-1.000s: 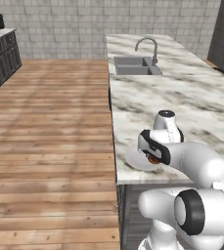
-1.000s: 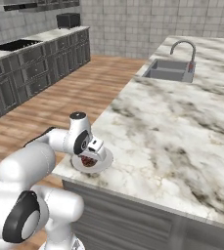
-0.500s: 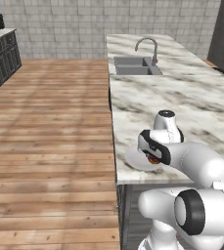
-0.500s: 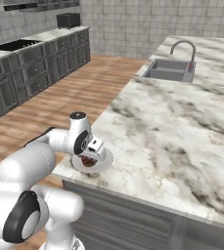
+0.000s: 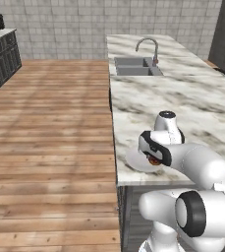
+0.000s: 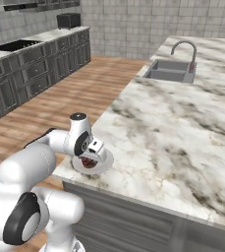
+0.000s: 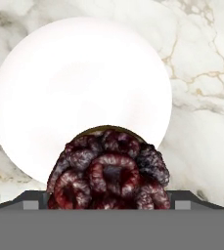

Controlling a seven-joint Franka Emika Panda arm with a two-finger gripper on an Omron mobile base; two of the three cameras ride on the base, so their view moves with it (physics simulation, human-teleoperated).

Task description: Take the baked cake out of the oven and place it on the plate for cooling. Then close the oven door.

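Cake [image 7: 108, 168] sits at bottom centre of hand view, right up against the pincer, over the lower edge of the plate [image 7: 79, 83]. Pincer [image 6: 90, 158] hangs w/ jaws spread wide; can't tell if they touch the cake. Plate lies on marble bench [image 6: 173, 128] near its front corner: lower centre in left base view [image 5: 136, 160], lower left in right base view.
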